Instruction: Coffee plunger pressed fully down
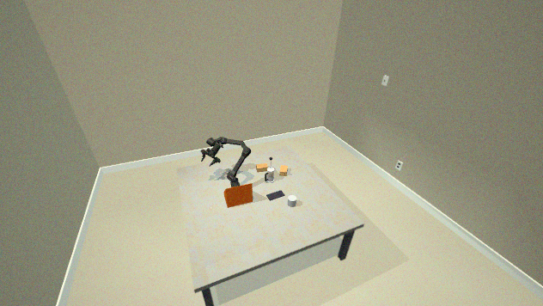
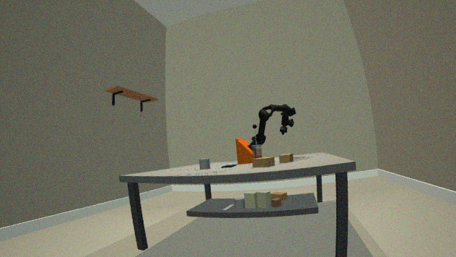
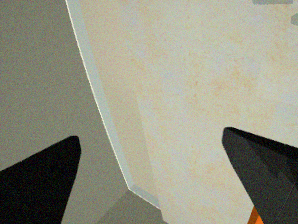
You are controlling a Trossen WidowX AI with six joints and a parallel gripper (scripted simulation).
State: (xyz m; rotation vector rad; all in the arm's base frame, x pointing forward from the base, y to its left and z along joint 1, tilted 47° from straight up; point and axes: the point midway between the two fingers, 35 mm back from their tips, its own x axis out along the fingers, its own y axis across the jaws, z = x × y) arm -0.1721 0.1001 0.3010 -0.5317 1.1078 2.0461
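Coffee press (image 1: 270, 174): a small clear glass cylinder with a dark lid and base, standing upright on the table (image 1: 266, 241); in the exterior view (image 2: 256, 151) it shows only partly, behind a tan block.
Plunger (image 1: 271, 163): a thin rod rising straight from the lid, topped by a small dark knob; the rod stands tall above the lid, so the plunger is up, not pressed down.
Press position: toward the far side of the table, between two tan blocks (image 1: 262, 167) and (image 1: 283, 169), just beside each, and to the right of the arm's base in the top view.
Arm (image 1: 239, 160): black, rising from its base near the far edge of the table, bent at the elbow and reaching out away from the press.
Gripper (image 1: 210, 160): hanging in the air above the table's far left part, well apart from the press; fingers spread wide, nothing between them. In the wrist view both dark fingers frame bare table and the table edge.
Orange panel (image 1: 238, 195): upright, just in front of the arm's base.
Dark flat card (image 1: 275, 195): lying on the table in front of the press.
Grey cup (image 1: 292, 200): standing near the card, to its right in the top view.
Lower shelf (image 2: 216, 209): under the table, carrying a few pale and tan blocks.
Wall shelf (image 2: 130, 94): wooden, on dark brackets.
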